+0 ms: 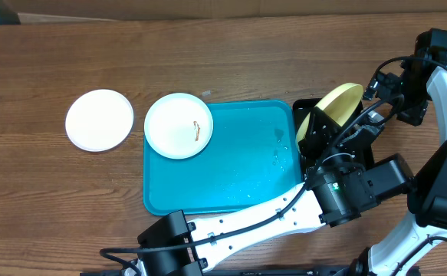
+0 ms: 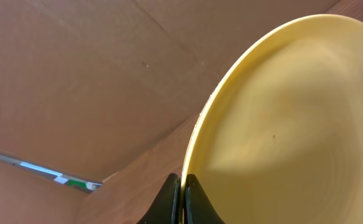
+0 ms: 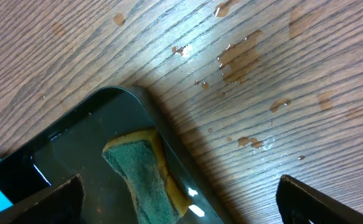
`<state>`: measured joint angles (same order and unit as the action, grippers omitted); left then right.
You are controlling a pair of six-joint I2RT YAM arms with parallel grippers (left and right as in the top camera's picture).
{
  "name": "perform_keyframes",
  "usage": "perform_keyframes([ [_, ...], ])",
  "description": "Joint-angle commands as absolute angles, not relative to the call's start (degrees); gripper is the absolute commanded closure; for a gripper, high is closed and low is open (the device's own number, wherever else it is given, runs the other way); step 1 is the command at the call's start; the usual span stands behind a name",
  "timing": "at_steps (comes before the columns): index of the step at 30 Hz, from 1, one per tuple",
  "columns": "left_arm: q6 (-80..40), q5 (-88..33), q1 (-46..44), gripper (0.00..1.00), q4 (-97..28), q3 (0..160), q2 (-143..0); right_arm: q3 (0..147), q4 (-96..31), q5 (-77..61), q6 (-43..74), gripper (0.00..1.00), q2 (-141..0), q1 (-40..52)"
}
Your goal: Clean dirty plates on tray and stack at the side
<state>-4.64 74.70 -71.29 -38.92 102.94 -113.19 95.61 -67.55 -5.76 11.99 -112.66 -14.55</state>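
A pale yellow plate is held tilted above the black tray, right of the turquoise tray. My left gripper is shut on the yellow plate's rim. A white plate with a small brown smear lies on the turquoise tray's upper left corner, overhanging its rim. Another white plate lies on the table to the left. My right gripper stands open above a green-and-yellow sponge that rests in the black tray; nothing is between its fingers.
Water drops speckle the wooden table beyond the black tray. The turquoise tray is wet near its right side. My left arm crosses the tray's lower right corner.
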Motion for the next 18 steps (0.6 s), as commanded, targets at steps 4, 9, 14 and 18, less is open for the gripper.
perform_keyframes([
  [4,-5.37,69.49,-71.22,0.96,-39.22,104.53,-113.51,96.36,-67.37,-6.04,12.19,0.0,-111.02,-14.5],
  [9,-11.88,47.03,-66.76,0.96,-43.44,104.51,-113.51,96.36,-67.4,-6.04,12.19,0.0,-111.02,-14.5],
  [14,-15.49,27.03,-58.17,0.96,-46.54,104.53,-113.49,96.36,-67.37,-6.04,12.19,0.0,-111.02,-14.5],
  [18,-15.75,9.1,-48.66,0.96,-49.32,104.53,-113.49,96.36,-67.37,-6.04,12.19,0.0,-111.02,-14.48],
])
